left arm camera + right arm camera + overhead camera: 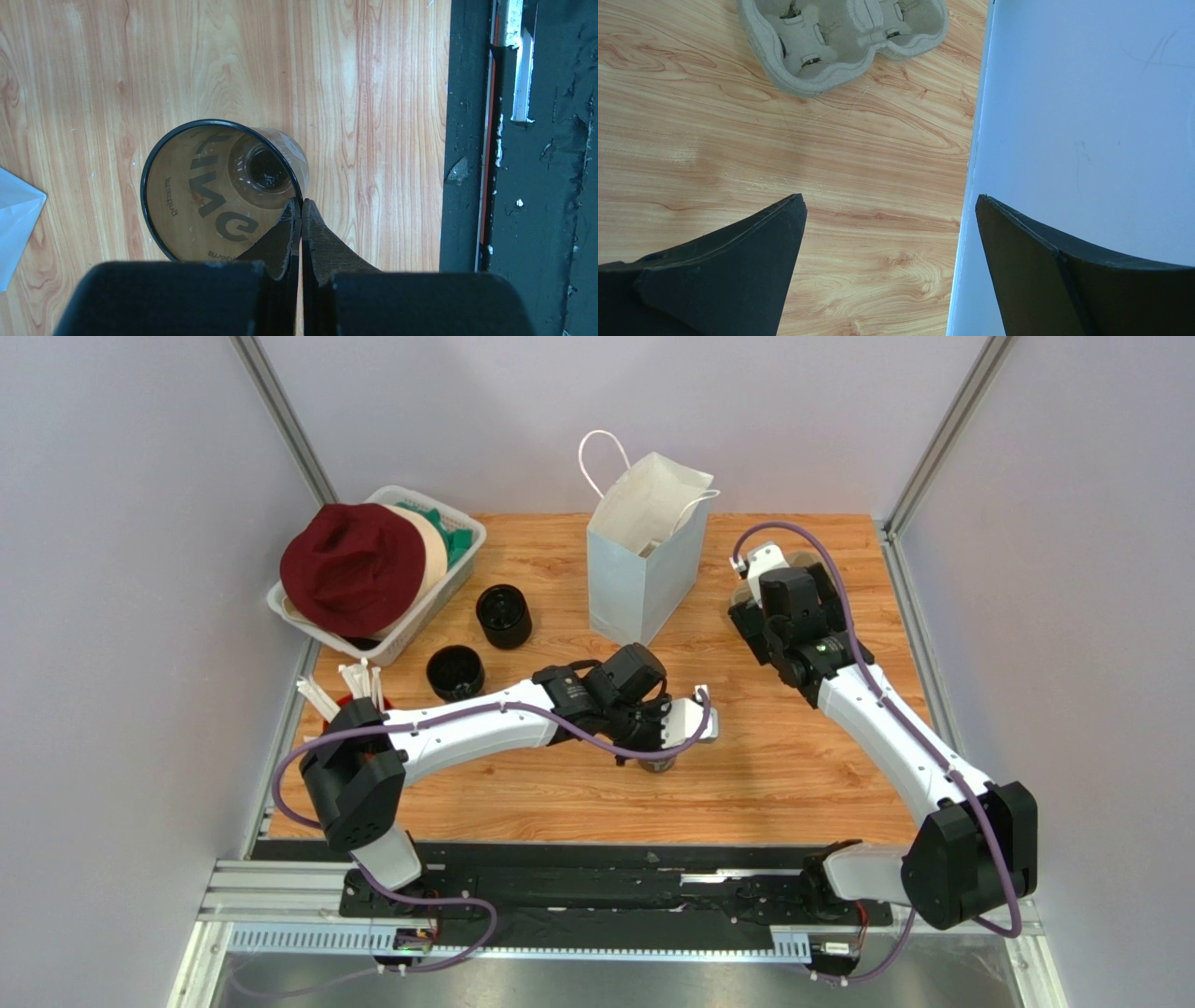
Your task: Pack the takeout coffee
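The takeout coffee cup (217, 196) is small, with a black round rim and a brownish inside with lettering. My left gripper (302, 204) is shut on the cup's rim, one finger inside and one outside. In the top view, the gripper (680, 732) holds the cup (655, 760) at the table's middle, in front of the pale-blue paper bag (643, 546). I cannot tell if the cup rests on the wood. My right gripper (890, 203) is open and empty, pointing down at the wood beside the bag's wall (1088, 126).
Two more dark cups (504, 613) (455, 672) stand left of the bag. A white bin (456, 567) at the back left holds a maroon hat (351, 567). White straws (351, 683) stand at the left edge. A grey pulp cup tray (843, 35) lies beyond my right gripper.
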